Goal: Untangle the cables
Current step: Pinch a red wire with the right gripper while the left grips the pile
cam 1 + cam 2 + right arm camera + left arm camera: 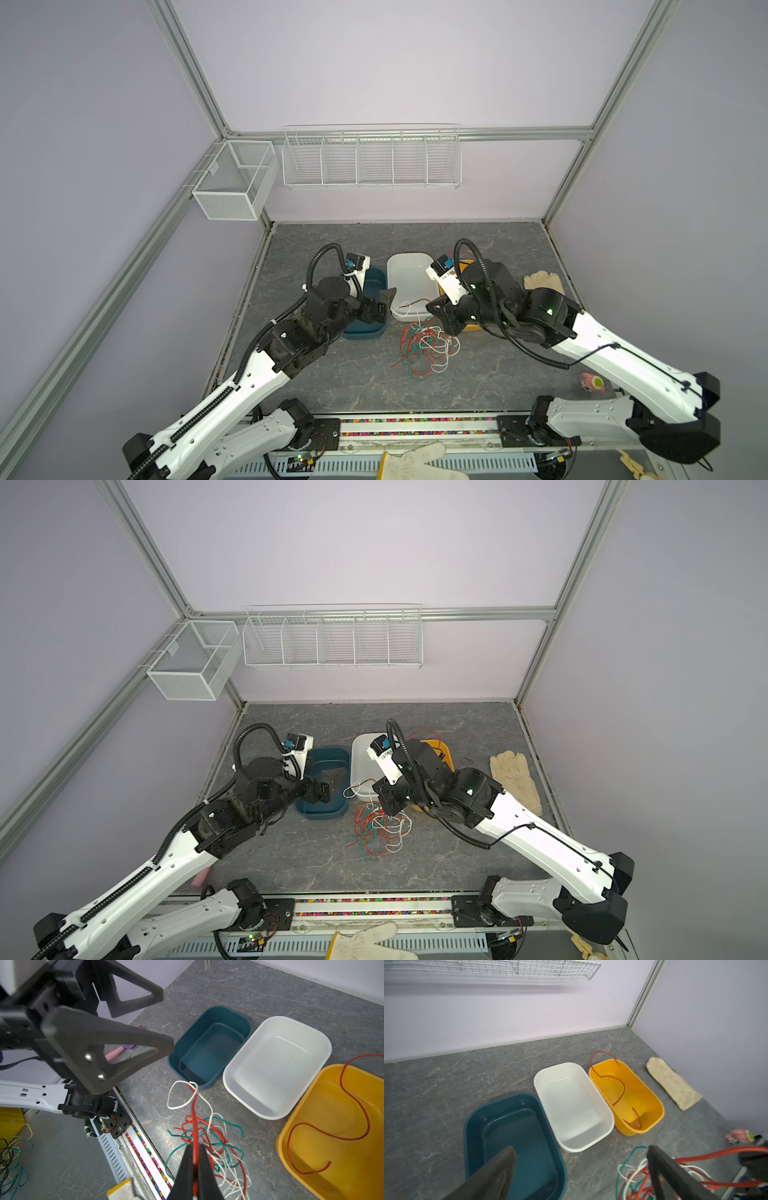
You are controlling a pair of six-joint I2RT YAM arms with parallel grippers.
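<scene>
In both top views the tangle of thin red-orange, dark green and white cables (424, 349) lies on the grey marble-patterned tabletop (332, 382), just in front of the white rectangular plastic tray (409, 255). A dark blue plastic tray (365, 332) stands just left of the white tray and a yellow plastic tray (442, 750) just right of it. The colours suggest one bin per cable colour. The right gripper (449, 330) hangs over the edge of the tangle nearest the white tray. The left gripper (382, 306) hangs by that tray's near left corner.

In the left wrist view the left gripper's fingers stand wide apart and hold nothing, probably ready to take a strand. A single red-orange wire (620, 1084) lies curled in the yellow tray, one loop over its rim, so it appears to be sorted already.

In the right wrist view the right gripper is pinched tight on a red-orange cable (194, 1109). That cable runs straight out of the tangle toward the gap left of the white tray, and a white loop (180, 1095) is hooked round it. The grip likely serves to draw this strand free.

No brand, label or writing can be read in any view.
</scene>
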